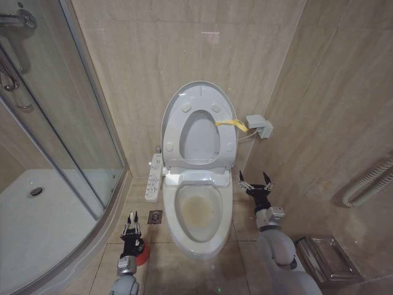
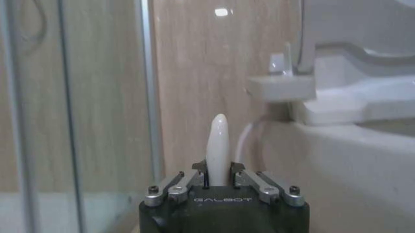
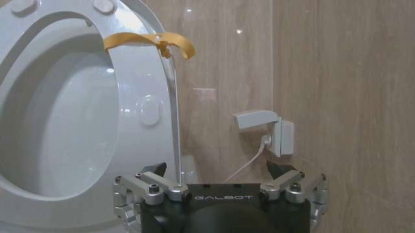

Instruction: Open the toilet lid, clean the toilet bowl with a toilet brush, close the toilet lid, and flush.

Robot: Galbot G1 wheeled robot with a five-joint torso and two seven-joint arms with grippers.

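Note:
The toilet lid stands raised against the wall with the seat ring up in front of it. A yellow tab hangs at its right edge. The toilet bowl is uncovered, with a yellowish-brown stain inside. On the floor to the bowl's left, my left gripper is shut on the white handle of the toilet brush, above its red holder. My right gripper hovers open and empty to the right of the bowl, facing the raised lid.
A glass shower enclosure and its white tray fill the left. A white button panel and a floor drain lie left of the bowl. A wall socket box, a hose and a metal rack are on the right.

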